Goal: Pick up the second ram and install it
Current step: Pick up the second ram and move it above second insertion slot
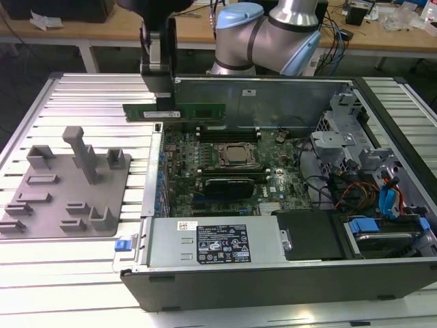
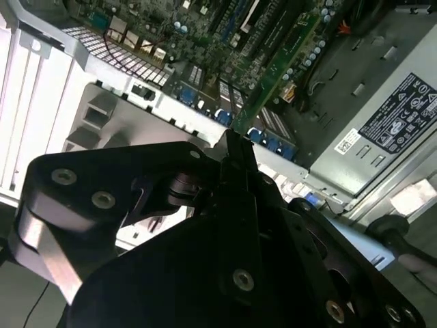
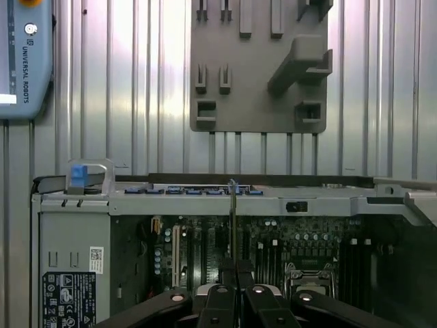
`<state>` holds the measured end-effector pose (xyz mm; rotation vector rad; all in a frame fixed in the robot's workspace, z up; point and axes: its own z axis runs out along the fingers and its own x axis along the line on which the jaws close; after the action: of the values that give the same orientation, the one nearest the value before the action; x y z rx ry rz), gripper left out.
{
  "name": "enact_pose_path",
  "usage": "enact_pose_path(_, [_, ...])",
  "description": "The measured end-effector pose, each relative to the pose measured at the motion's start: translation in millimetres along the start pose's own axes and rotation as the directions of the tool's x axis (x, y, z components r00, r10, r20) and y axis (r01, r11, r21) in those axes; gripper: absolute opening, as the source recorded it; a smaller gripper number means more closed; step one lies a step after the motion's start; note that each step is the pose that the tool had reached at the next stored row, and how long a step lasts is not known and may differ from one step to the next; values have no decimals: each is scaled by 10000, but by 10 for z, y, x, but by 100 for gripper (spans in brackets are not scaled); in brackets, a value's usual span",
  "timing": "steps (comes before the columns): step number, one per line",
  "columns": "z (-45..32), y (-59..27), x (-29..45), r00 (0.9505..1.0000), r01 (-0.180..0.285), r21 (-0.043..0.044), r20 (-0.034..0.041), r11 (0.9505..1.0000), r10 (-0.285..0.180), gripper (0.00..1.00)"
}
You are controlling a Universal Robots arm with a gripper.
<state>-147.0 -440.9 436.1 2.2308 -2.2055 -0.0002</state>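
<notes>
The second ram [image 1: 198, 111] is a long green stick held level in the air above the back corner of the open computer case, on the exterior view's left. My gripper [image 1: 162, 101] is shut on it from above, near its middle. In the second wrist view the second ram [image 2: 273, 75] juts out from between the black fingers [image 2: 239, 164] over the motherboard [image 2: 205, 34]. In the first wrist view the second ram [image 3: 232, 219] is edge-on, a thin line rising from my gripper [image 3: 235, 270]. The black memory slots [image 1: 225, 133] lie below, beside the processor socket [image 1: 237, 156].
A grey holder tray [image 1: 68, 184] with upright posts sits on the ribbed table on the exterior view's left, also in the first wrist view [image 3: 259, 68]. The case holds a power supply [image 1: 218, 242], drive cage and cables [image 1: 369, 178]. A pendant [image 3: 24, 55] lies on the table.
</notes>
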Motion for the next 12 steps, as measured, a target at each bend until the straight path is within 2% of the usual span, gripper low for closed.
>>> enact_pose_path(7, [105, -204, -13, 10000, -1, -73, 1, 10000, 1, 9])
enact_pose_path(9, [165, -278, -21, 10000, 0, -120, 1, 9999, 0, 9])
enact_pose_path(12, [239, -340, -31, 10000, 0, -159, 3, 9999, 0, 9])
